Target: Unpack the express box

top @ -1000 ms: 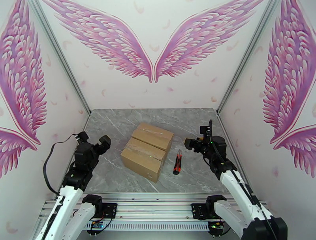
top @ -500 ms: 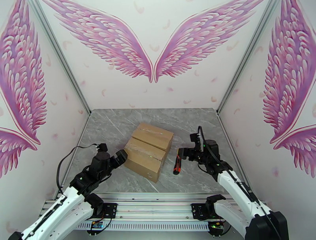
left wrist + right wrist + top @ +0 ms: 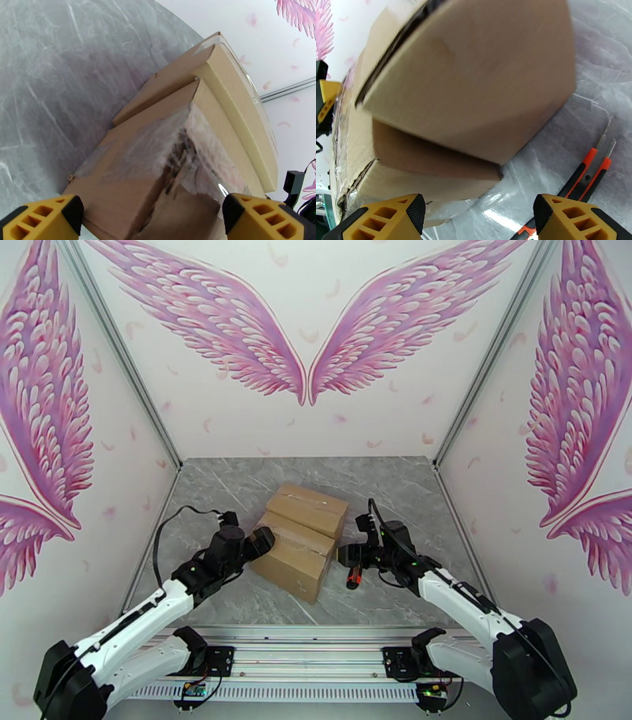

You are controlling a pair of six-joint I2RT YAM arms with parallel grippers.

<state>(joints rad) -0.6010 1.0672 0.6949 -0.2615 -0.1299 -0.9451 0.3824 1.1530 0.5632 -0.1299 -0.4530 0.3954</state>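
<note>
On your left, the left gripper (image 3: 264,541) stands wide open and empty, its fingertips right at the left end of the express box (image 3: 299,548). The box lies skewed in the middle of the table (image 3: 395,485), a little nearer the near edge. Wrinkled, torn-looking tape covers its top seam, and its flaps are partly lifted. Just beside the box's right side lies the utility knife (image 3: 353,579). Over it hangs the right gripper (image 3: 350,553), jaws apart and holding nothing, facing the box's right wall.

Here is what I'd judge could go wrong. Nothing pins the box, so a push from one side alone would slide or spin it toward the other arm. Your right fingers could nudge the knife, whose blade looks extended, and send it under the box. Tape clinging across the seam may lift the whole box when you pull a flap.
</note>
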